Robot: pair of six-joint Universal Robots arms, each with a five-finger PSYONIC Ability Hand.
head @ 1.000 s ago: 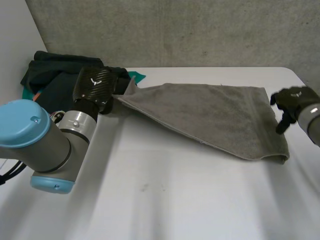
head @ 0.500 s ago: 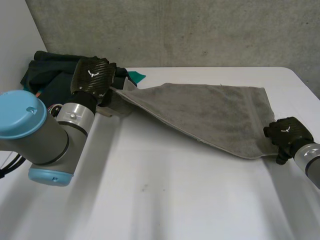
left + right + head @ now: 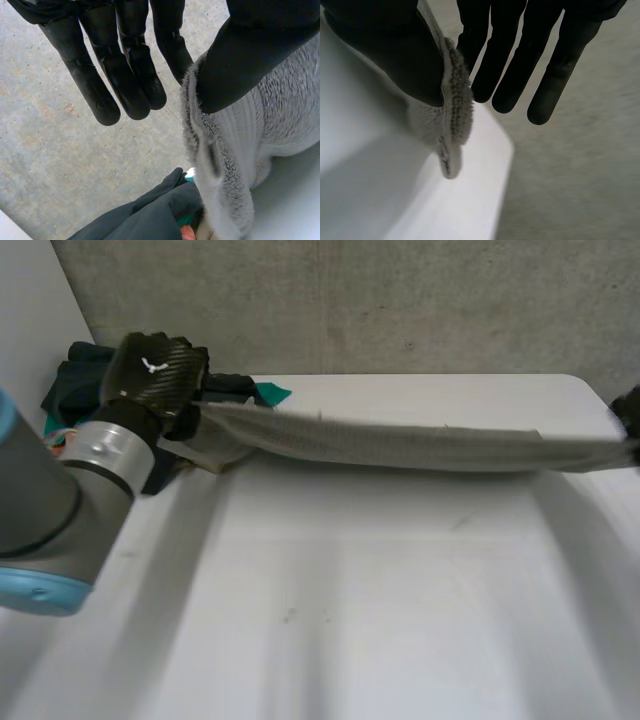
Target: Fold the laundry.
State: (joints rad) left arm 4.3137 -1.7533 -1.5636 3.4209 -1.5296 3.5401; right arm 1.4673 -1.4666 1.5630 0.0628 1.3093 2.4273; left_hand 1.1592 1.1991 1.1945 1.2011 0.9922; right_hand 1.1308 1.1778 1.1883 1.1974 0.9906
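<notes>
I see the white table (image 3: 350, 620) with the grey towel (image 3: 400, 445) stretched in a taut band just above it, running from left to right. A pile of dark clothes (image 3: 75, 380) sits at the far left corner. My left hand (image 3: 155, 375) pinches one towel end beside that pile, thumb against straight fingers. My right hand (image 3: 630, 405), at the table's right edge, pinches the other end the same way.

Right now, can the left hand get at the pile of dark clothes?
Reach yes, grasp probably not: the dark clothes lie just beside the left hand, but it is pinching one end of the grey towel and would have to let go first.
</notes>
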